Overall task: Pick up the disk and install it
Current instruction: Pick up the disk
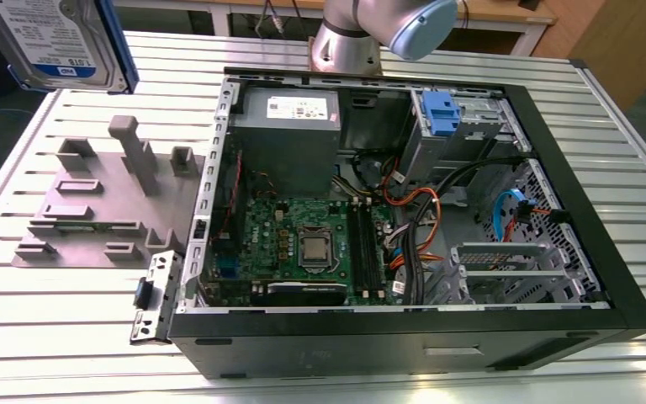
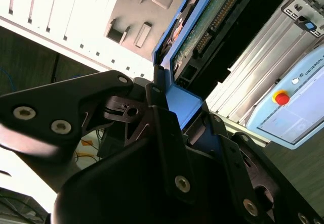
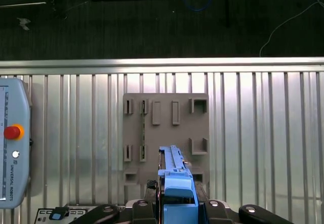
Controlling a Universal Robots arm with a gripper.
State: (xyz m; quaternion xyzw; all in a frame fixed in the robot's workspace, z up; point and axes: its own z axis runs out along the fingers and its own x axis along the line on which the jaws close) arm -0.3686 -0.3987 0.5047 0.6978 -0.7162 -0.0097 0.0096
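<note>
We hold the disk [image 1: 60, 42] aloft over the grey fixture plate [image 3: 167, 133] near the worktop [image 1: 54, 337] edge, with the jaws pinching its blue carrier frame [image 2: 187, 107]. Gripped at one end only, it could tilt or slip, and a tilted disk might snag the open computer case [image 1: 413, 345].

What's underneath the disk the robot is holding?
The grey holder plate on the slatted table, seen in the first wrist view; the disk and gripper cover part of it.

Slatted table [image 1: 76, 337] bears grey fixture plate [image 1: 110, 210] and computer case [image 1: 413, 341]
</note>
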